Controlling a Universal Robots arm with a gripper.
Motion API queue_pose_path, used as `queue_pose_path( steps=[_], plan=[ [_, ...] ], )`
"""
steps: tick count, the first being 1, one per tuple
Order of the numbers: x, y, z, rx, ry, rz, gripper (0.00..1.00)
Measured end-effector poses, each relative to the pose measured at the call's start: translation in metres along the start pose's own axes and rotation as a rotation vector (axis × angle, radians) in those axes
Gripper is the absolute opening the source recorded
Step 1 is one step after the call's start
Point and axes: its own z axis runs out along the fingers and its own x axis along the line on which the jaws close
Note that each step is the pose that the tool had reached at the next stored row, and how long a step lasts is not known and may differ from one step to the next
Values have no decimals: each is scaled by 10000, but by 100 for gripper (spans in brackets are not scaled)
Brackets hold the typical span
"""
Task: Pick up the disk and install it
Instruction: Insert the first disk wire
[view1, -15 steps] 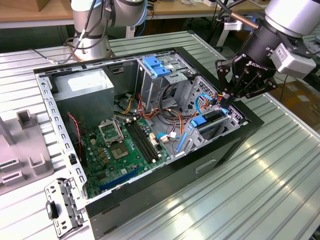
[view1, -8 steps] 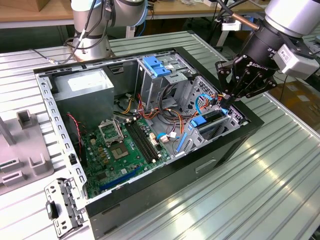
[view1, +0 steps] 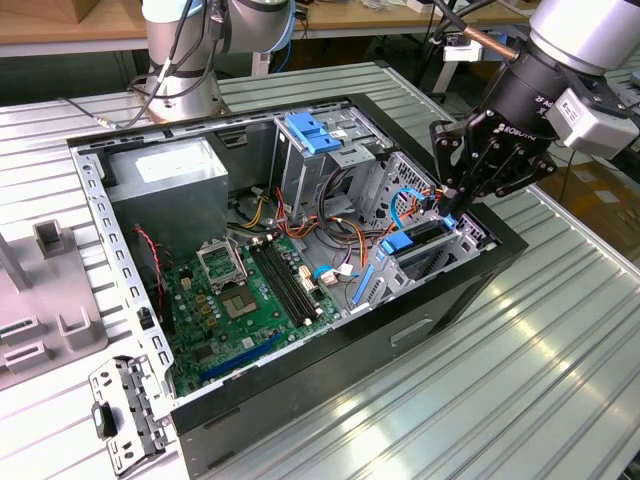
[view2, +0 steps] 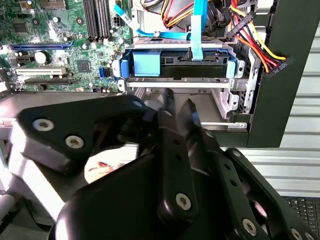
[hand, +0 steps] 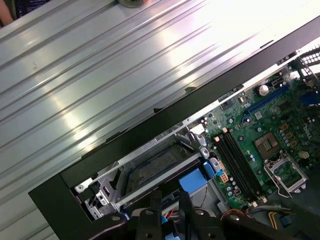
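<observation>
The disk (view2: 172, 71) sits in the drive cage at the front corner of the open computer case (view1: 470, 290). It shows as a dark slab in a blue plastic carrier, and a blue flat cable (view2: 197, 20) runs down to it. In the exterior view, the disk (view1: 412, 238) lies just under my gripper (view1: 447, 208). In both wrist views my gripper (view2: 178, 105) hangs just outside the cage, and its two black fingers stand a narrow gap apart with nothing between them. The carrier's blue tab (hand: 192, 181) shows next to my gripper (hand: 169, 199).
Inside the case are a green motherboard (view1: 245, 290), a grey power-supply box (view1: 165, 175), a second drive cage with a blue latch (view1: 312, 133) and loose cable bundles (view1: 335, 235). The case stands on a ribbed metal table (view1: 540, 380). Grey fixtures (view1: 40, 300) lie at the exterior view's left.
</observation>
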Motion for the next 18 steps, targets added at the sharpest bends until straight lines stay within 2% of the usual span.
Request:
queue_pose_path(
  steps=[2, 13, 18],
  plan=[
    [0, 0, 0, 1, 0, 0, 36],
    [73, -44, 35, -77, 50, 44, 36],
    [117, -74, 49, -137, 88, 58, 36]
  ],
)
